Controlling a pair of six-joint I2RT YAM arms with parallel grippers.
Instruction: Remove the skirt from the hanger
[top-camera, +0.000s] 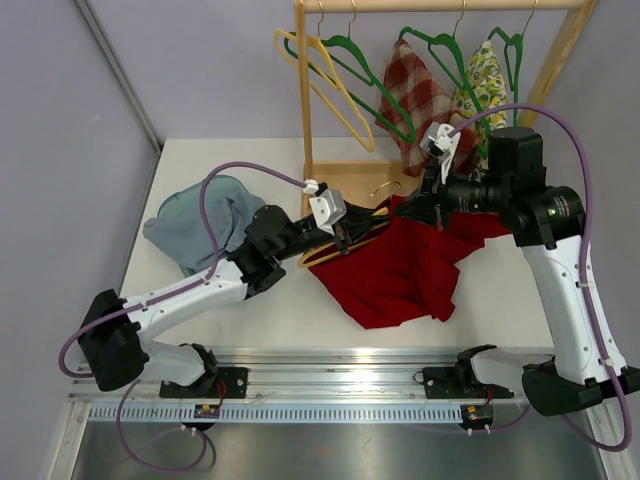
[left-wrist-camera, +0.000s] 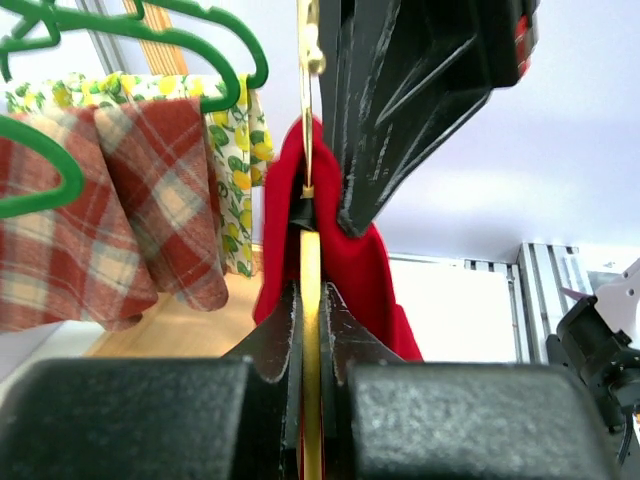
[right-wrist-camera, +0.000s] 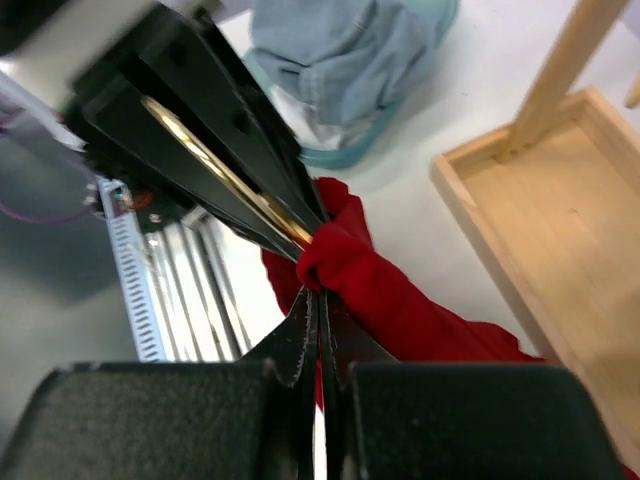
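both grippers clamped where the red skirt meets its gold hanger

the left gripper (left-wrist-camera: 311, 300) is seen closed on the thin gold hanger (left-wrist-camera: 311, 255), whose bar is pinched edge-on between the two black fingers (left-wrist-camera: 275, 345). the right gripper (right-wrist-camera: 320, 300) is pressed together on a bunched fold of the red skirt (right-wrist-camera: 395, 305), just where the cloth is gathered against the hanger's bar. the two sets of fingers are brought almost tip to tip at that spot.

from above, both grippers are found near the middle of the worktop (top-camera: 500, 300), the left arm reaching in from the near left corner and the right arm from the near right corner. the hanger is held tilted, with its hook turned toward the far edge. the skirt is hung from the held point and the rest of it is spread on the worktop right of centre, toward the near edge.

a blue garment (top-camera: 200, 225) is heaped in a teal basin (right-wrist-camera: 400, 135) near the left edge. at the far edge a wooden rack (top-camera: 305, 100) is stood, and on its rail green hangers (top-camera: 350, 60), a yellow hanger (top-camera: 320, 80), a plaid cloth (top-camera: 415, 95) and a lemon-print cloth (top-camera: 480, 75) are hung
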